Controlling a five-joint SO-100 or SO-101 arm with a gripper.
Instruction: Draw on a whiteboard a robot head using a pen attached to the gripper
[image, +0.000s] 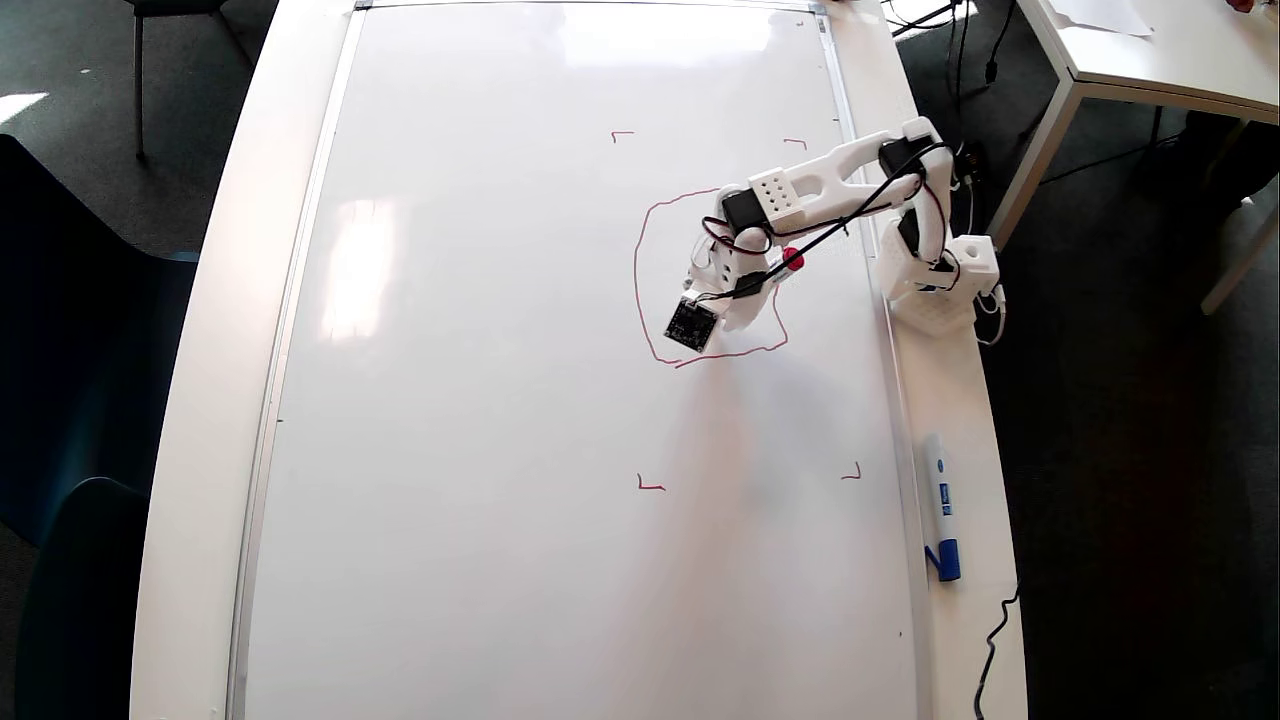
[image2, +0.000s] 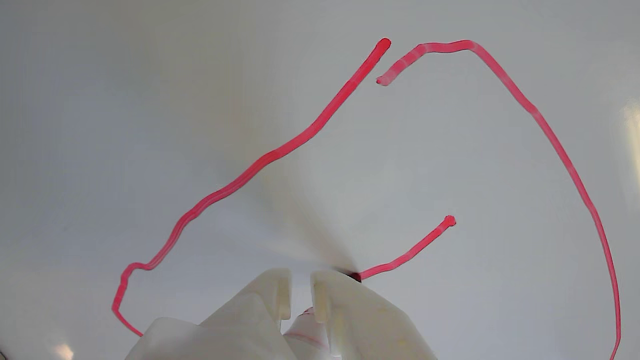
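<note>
While your hand carries the pen (image2: 306, 325) with its two white fingers shut on nothing, the red tip sits on the whiteboard (image: 480, 400), laying a short stroke inside the outline. You have the robot head (image: 640, 290) only partly done: its wobbly border is nearly closed, with a small gap showing in the wrist view. Eyes, mouth and stalked box are left, I judge.
</note>
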